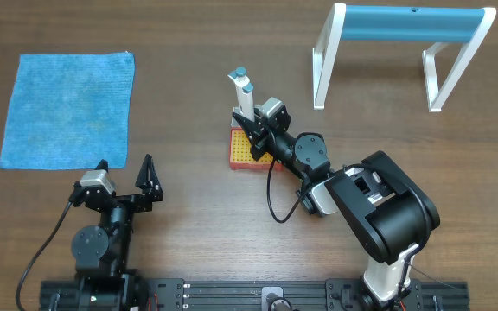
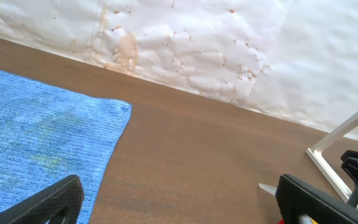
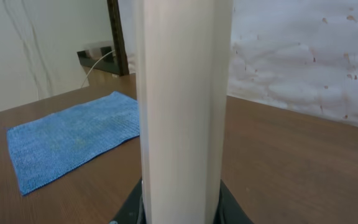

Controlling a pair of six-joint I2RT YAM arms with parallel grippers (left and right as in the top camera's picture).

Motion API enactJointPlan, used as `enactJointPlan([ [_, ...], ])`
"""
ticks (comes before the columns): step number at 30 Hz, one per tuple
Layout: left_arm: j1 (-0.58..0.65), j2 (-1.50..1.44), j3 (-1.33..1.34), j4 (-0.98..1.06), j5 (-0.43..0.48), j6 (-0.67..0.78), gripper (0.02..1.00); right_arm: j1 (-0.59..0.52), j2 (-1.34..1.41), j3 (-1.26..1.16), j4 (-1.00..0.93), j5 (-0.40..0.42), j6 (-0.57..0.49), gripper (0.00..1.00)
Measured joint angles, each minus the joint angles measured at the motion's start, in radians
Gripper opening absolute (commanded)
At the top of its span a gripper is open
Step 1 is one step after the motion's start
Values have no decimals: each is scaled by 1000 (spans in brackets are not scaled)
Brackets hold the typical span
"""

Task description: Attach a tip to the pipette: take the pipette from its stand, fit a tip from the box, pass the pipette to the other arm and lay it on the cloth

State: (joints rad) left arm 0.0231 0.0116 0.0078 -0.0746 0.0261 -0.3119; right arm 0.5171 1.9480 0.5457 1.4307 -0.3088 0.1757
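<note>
The white pipette [image 1: 242, 86] with a grey-blue cap stands upright, held low on its body by my right gripper [image 1: 251, 127], which is shut on it. It hangs over the orange tip box [image 1: 240, 153] at the table's middle. In the right wrist view the pipette body [image 3: 182, 106] rises close before the camera, dark jaws clasping its base. Whether a tip sits on its lower end is hidden. My left gripper [image 1: 124, 164] rests open near the front left, just below the blue cloth [image 1: 67, 111]. Its dark fingers [image 2: 48, 202] frame the cloth's corner [image 2: 36, 149].
The pipette stand [image 1: 405, 26], white legs with a blue bar, is at the back right; one leg [image 2: 344, 155] shows in the left wrist view. A pale papered wall [image 2: 197, 43] backs the table. Bare wood lies between cloth and tip box.
</note>
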Motion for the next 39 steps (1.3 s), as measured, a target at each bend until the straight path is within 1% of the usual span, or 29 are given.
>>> enactJointPlan([
  [13,0,0,0,0,0,0,996,0,17,-39,74,7,0,82],
  [19,0,0,0,0,0,0,996,0,14,-39,73,8,0,82],
  [24,0,0,0,0,0,0,996,0,-21,-38,27,7,0,82],
  [32,0,0,0,0,0,0,996,0,-145,9,9,7,0,80],
  [34,0,0,0,0,0,0,996,0,-193,16,-39,7,0,82],
  [36,0,0,0,0,0,0,998,3,-259,25,-147,7,0,82],
  [37,0,0,0,0,0,0,996,6,-317,37,-256,8,0,84],
  [39,0,0,0,0,0,0,996,14,-444,92,-581,8,2,82],
])
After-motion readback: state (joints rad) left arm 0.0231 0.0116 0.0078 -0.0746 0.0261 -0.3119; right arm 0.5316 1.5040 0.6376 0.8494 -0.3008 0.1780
